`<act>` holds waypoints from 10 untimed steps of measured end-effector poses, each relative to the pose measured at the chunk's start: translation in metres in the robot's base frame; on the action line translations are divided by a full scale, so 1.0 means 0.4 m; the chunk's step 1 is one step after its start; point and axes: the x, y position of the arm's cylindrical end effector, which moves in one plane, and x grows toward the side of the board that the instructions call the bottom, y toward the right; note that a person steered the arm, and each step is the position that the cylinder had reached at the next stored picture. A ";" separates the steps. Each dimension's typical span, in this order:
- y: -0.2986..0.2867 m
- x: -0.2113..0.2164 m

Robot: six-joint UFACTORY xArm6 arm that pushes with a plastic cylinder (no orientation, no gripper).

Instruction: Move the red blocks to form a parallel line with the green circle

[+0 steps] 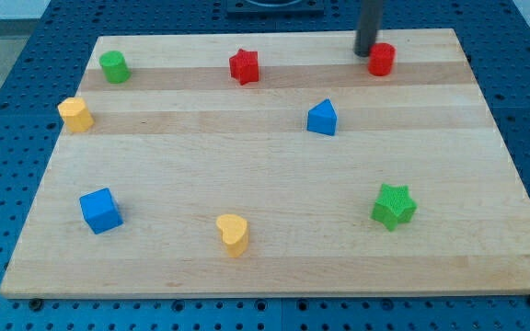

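Observation:
A green circle (114, 66) stands near the board's top left corner. A red star (244, 66) sits at the top middle. A red cylinder (382, 59) sits at the top right. My tip (365, 52) is the lower end of a dark rod that comes down from the view's top edge. It stands just left of the red cylinder, touching or almost touching it. The green circle, red star and red cylinder lie roughly in one row along the board's top.
A yellow block (75, 114) lies at the left edge, a blue triangular block (322, 118) right of centre, a blue cube (100, 210) at lower left, a yellow heart (233, 233) at bottom centre, a green star (394, 205) at lower right. The wooden board (274, 267) lies on a blue perforated table.

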 end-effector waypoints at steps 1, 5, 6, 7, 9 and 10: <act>-0.003 0.001; -0.106 -0.022; -0.130 -0.022; -0.158 -0.022; -0.259 0.015; -0.256 0.064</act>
